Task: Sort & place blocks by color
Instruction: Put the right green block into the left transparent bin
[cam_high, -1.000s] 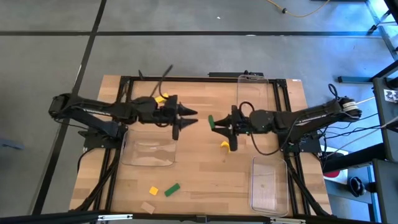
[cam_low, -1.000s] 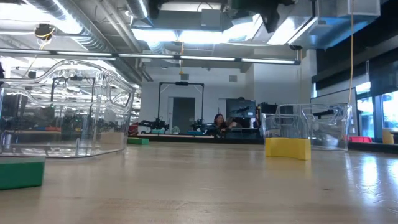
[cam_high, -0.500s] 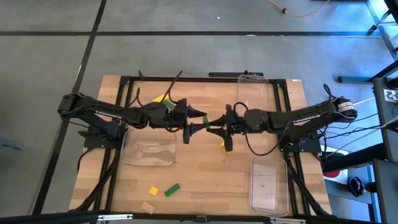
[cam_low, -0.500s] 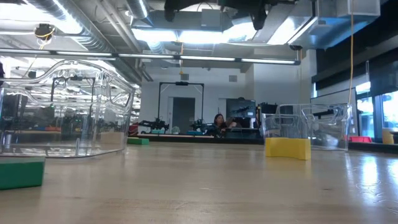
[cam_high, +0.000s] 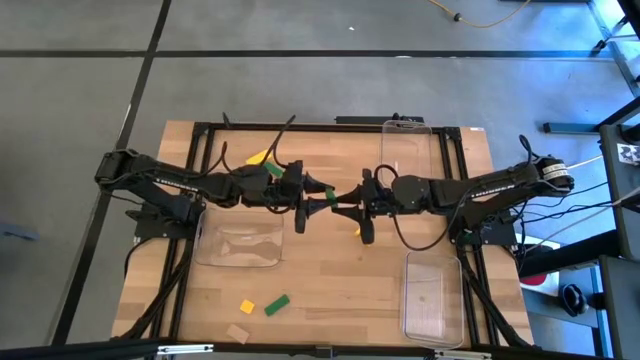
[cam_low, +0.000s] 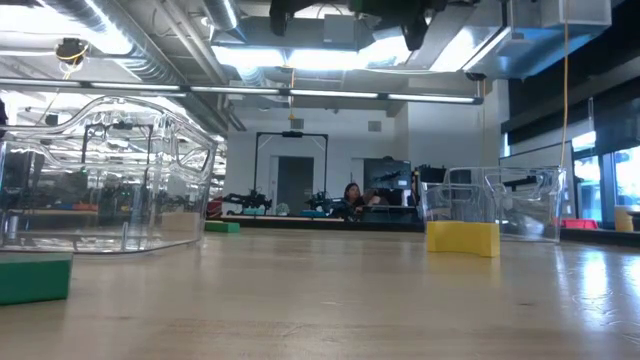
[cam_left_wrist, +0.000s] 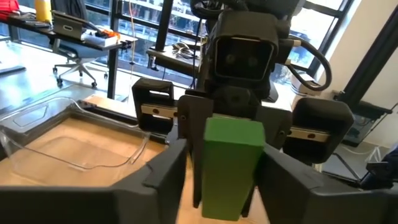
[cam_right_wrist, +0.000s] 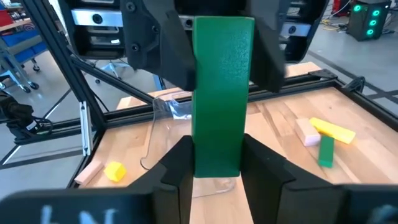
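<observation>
A long green block (cam_high: 331, 191) hangs upright above the table's middle, between my two grippers, which point at each other. My right gripper (cam_right_wrist: 221, 163) is shut on one end and my left gripper (cam_left_wrist: 225, 180) is closing on the other. Left gripper (cam_high: 321, 194) and right gripper (cam_high: 346, 197) nearly meet in the high view. A yellow block (cam_high: 361, 232) lies flat on the wood under the right gripper. More blocks lie flat at the near left: yellow (cam_high: 246, 306), green (cam_high: 277, 304) and tan (cam_high: 237, 333). My left gripper has the green block's end (cam_left_wrist: 231, 186) between its two fingers, coming level from the table's left, fingers across the block. The block is clear of the table. My right gripper pinches the block's two long sides at the opposite end (cam_right_wrist: 217, 158), level from the table's right, fingers across it.
Clear trays stand at the left (cam_high: 238, 245), at the far side (cam_high: 405, 140) and at the near right (cam_high: 432, 298). A yellow block (cam_high: 258, 157), with a green one (cam_right_wrist: 326, 151) and a tan one (cam_right_wrist: 305, 130), lies at the near left.
My left gripper has gone toward the table's right, up to the free end of the green block in my right gripper, and its fingers now stand on the block's two sides. The block has stayed upright and clear of the table.
</observation>
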